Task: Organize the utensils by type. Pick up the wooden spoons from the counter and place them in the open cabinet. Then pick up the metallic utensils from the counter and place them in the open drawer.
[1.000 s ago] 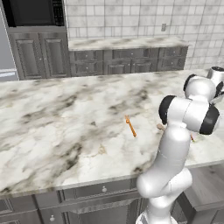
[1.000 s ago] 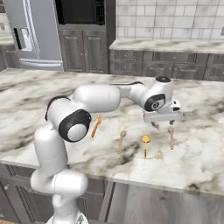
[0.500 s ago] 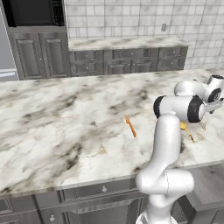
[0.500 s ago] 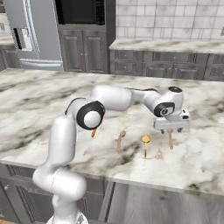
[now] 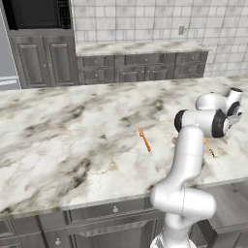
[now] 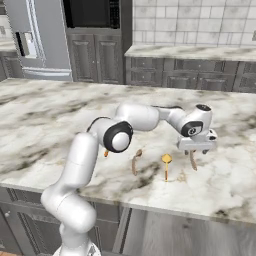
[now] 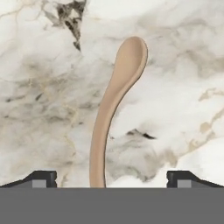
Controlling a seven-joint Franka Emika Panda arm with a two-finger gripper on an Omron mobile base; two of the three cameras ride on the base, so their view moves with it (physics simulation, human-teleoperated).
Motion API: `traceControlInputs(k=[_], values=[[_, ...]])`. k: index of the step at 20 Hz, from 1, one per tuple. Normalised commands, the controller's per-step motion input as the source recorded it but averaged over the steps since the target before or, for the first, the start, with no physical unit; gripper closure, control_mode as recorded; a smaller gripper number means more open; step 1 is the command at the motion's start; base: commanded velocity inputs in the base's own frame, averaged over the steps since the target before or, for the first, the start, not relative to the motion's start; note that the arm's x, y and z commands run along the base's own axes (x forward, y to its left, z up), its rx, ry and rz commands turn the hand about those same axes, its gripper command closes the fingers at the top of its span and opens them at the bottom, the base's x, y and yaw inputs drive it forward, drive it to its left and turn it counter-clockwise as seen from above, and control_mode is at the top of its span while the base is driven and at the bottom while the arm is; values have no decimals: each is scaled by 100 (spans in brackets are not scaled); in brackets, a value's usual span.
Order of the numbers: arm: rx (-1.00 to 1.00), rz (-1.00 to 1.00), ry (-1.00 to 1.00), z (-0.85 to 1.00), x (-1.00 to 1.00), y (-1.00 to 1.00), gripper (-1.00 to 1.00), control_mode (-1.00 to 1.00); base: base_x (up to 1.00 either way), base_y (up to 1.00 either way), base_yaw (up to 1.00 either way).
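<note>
On the white marbled counter (image 6: 50, 115), a pale wooden spoon (image 7: 114, 98) lies with its handle running between my fingertips (image 7: 42, 177). My gripper (image 6: 197, 149) hangs open just above that spoon (image 6: 192, 161), touching nothing. A second wooden spoon (image 6: 135, 161) lies further left. Between them rests a thin gold utensil (image 6: 166, 165) with a round head. A thin orange utensil (image 5: 144, 139) with a forked head lies left of the arm. The open cabinet is out of view, but the open drawer shows below the counter's front edge.
The counter's front edge (image 6: 150, 197) runs close below the utensils. A back counter (image 5: 140, 47) over dark grey panelled cabinets lines the tiled wall. A steel fridge (image 6: 35, 40) stands at the far left, beside a dark oven (image 6: 95, 12).
The arm has swung right along the counter, carrying the hand from near the gold utensil to over the rightmost wooden spoon. The jaws stayed open and no utensil moved.
</note>
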Motion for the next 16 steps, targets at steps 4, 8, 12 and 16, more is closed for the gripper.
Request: traceControlInputs(k=[4,8,12,16], values=[[0,0,3,-37,19,13,-100,-100,0,0,0],[0,0,3,-41,23,9,-100,-100,0,0,0],[0,0,0,-46,28,6,-100,-100,0,0,0],[0,0,0,-52,21,2,-100,-100,0,0,0]])
